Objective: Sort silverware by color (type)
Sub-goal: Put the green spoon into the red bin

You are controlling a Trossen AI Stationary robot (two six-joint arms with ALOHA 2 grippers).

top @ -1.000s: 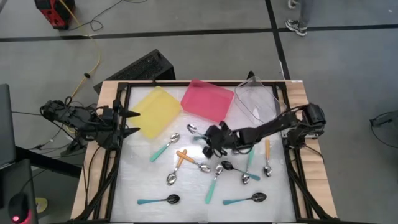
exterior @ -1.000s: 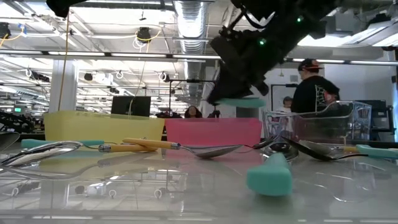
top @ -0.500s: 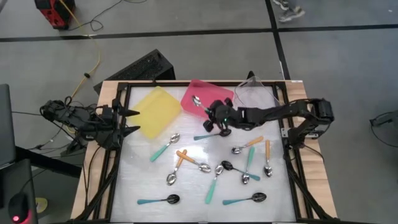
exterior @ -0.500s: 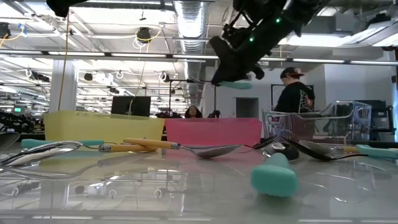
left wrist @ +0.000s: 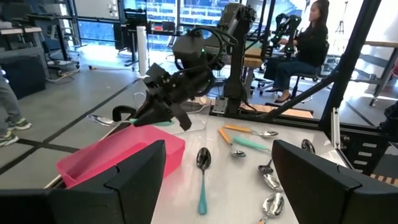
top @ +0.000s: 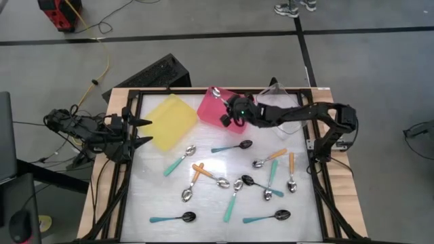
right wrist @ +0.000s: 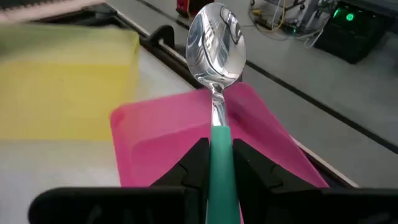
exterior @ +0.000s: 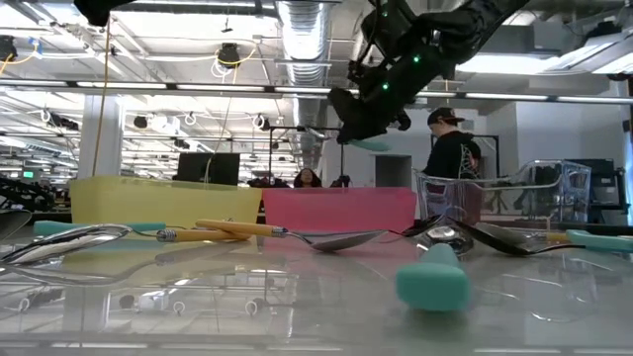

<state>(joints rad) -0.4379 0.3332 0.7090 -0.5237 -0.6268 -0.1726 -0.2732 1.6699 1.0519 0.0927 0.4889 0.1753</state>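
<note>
My right gripper (top: 228, 107) is shut on a spoon with a teal handle and a shiny silver bowl (top: 215, 91), up in the air over the pink tray (top: 209, 114). Several more spoons with teal or orange handles lie flat on the white tabletop, among them a teal one (top: 230, 146) just near of the pink tray and an orange one (top: 198, 171). My left gripper (top: 142, 131) waits open at the table's left edge beside the yellow tray (top: 169, 120). My right gripper pinches the spoon's teal handle (right wrist: 221, 152) between its two fingers (right wrist: 194, 167), which lie along the handle. The arm reaches in from the table's right, slanting a little down. The silver bowl (right wrist: 216, 43) sticks out ahead of the fingertips, and the spoon is lifted clear above the pink tray.
A clear tray (top: 281, 108) stands at the far right, next to the pink one. The loose spoons cover the middle and near part of the table. A black frame (top: 319, 183) runs around the table. People show in the room beyond.
My right gripper has carried the teal spoon up and toward the table's far edge, from above the middle of the table to above the pink tray, staying shut on it. The spoon's bowl now points toward the far left.
</note>
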